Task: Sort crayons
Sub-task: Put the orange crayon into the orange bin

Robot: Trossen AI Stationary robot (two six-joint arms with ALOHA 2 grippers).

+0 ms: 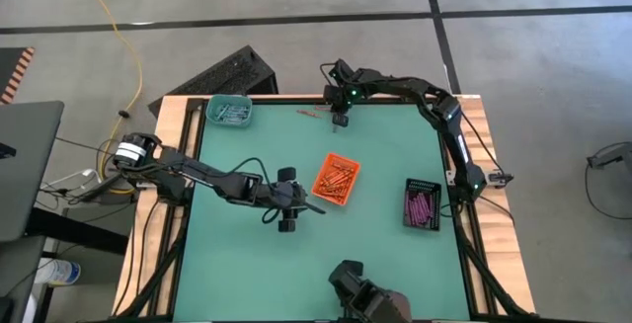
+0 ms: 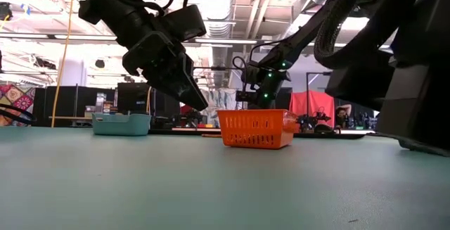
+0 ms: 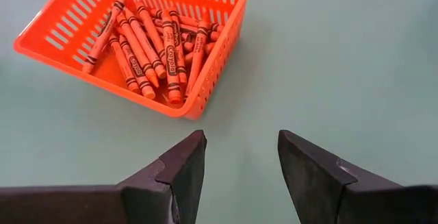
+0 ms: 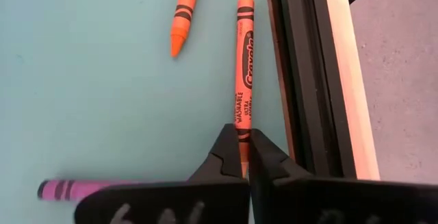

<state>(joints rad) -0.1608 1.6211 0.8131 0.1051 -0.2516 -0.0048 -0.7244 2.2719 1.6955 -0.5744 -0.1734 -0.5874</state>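
An orange crayon [image 4: 245,53] lies on the green mat beside the black rail at the table's far edge, and my right gripper [image 4: 241,138] is shut on its near end. A second orange crayon [image 4: 185,11] and a purple crayon [image 4: 68,188] lie loose close by. Several orange crayons fill the orange tray [image 3: 226,53] at the table's middle. My left gripper [image 3: 239,162] hangs open just above the mat on the tray's near left side [image 1: 291,209], with nothing between its fingers. My right gripper pinches the orange crayon by one end [image 4: 241,118] between its two fingertips. The fingers come down steeply from above, and the crayon runs straight out ahead of them. The rest of the crayon lies flat on the mat, along the black rail.
A teal tray [image 1: 229,113] with blue-grey crayons stands at the far left corner. A black tray [image 1: 423,204] with purple crayons stands at the right edge. The raised black rail [image 4: 301,80] and wooden frame border the mat right beside the right gripper.
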